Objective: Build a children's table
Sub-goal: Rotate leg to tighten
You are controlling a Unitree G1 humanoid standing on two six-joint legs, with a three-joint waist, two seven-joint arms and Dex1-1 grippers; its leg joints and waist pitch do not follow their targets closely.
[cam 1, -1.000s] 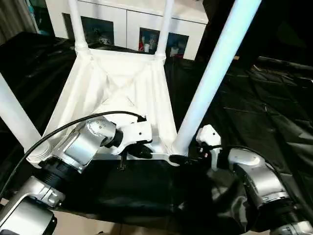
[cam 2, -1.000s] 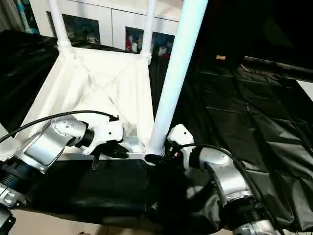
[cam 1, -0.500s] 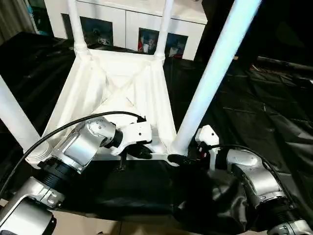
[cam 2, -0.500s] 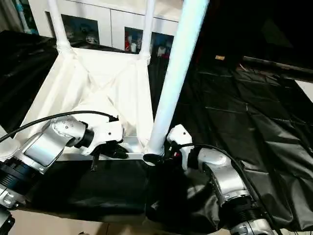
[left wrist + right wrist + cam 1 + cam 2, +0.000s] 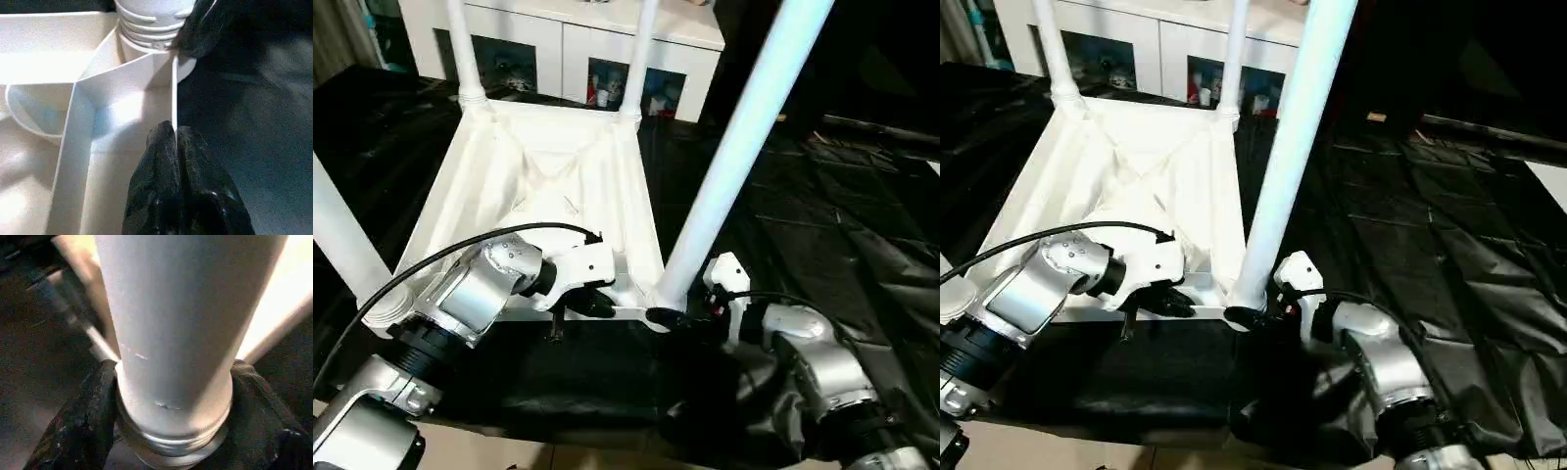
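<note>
Now your right hand (image 5: 1252,315) has closed in around the near leg (image 5: 736,157) at its socket while your left hand (image 5: 177,142) stays pinched on the upturned table top's rim (image 5: 174,93), so that leg looks nearly seated.

white cabinet (image 5: 570,39), black floor sheeting (image 5: 842,225)

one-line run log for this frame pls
left end effector: shut on tabletop rim | right end effector: around near-right leg base | table: upside down, four legs up
</note>
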